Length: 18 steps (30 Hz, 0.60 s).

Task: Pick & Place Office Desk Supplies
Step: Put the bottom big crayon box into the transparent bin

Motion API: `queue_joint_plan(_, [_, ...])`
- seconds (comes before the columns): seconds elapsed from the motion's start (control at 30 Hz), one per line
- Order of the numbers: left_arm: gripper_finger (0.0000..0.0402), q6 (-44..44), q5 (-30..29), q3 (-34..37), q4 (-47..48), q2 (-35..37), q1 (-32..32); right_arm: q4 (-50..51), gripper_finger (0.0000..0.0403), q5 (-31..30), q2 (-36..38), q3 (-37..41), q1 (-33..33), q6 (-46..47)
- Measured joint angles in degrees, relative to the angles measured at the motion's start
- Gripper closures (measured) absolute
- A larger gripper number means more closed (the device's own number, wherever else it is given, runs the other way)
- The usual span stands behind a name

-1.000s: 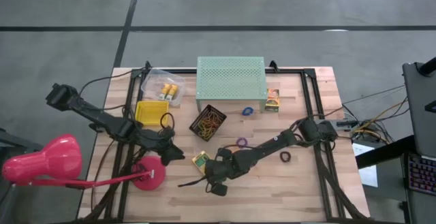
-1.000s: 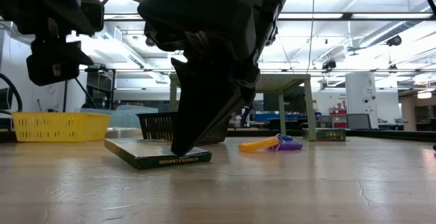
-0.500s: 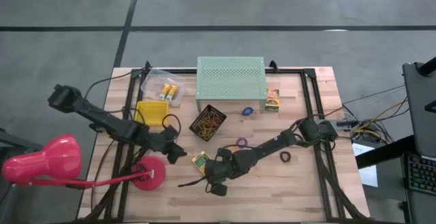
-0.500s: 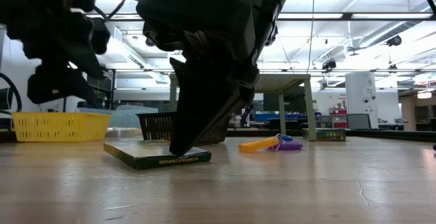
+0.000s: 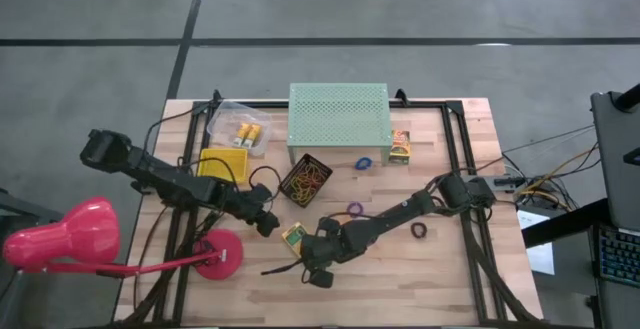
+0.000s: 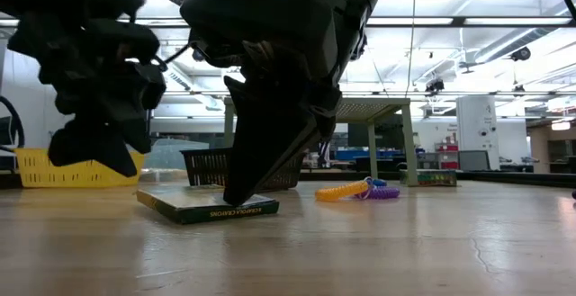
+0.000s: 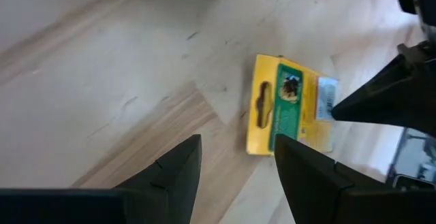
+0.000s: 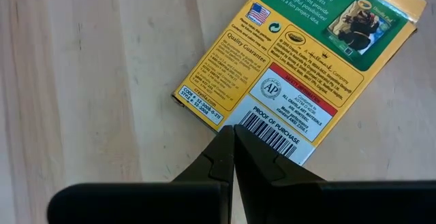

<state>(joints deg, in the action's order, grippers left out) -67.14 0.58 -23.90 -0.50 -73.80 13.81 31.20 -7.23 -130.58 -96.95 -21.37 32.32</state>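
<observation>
- Crayon box (image 8: 300, 81) lies flat on your table (image 5: 440, 279), near the black basket (image 5: 304, 179).
- Your right gripper (image 8: 234, 157), fingers closed, tips pressing the box's edge.
- Your left gripper (image 7: 235, 166) hovers beside it, fingers apart, empty.

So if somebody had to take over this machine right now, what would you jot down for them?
Right hand: shut, fingertips pressed on the barcode end of the flat yellow crayon box, which lies on the table.
Left hand: open, hovering beside that same box, holding nothing.
Supplies: rubber bands in the dark basket; another small box beside the green stand; loose rings on the table; yellow tray near the left arm.
Done: some bands are binned.
Left: crayon box, loose rings and the other box are not yet put away.
</observation>
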Motion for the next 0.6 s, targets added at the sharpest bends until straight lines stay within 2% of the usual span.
queue_joint_plan(0.13, [0.0211, 1.1, 2.4, 0.0, -3.9, -2.5, -1.0, -0.1, 0.0394, 0.0, 0.0, 0.1, 0.0, 0.0])
queue_joint_plan(0.6, [0.0211, 1.1, 5.2, -0.2, -7.8, -9.4, -3.4, -0.2, 0.0394, 0.2, 0.0, 0.3, 0.0, 0.0])
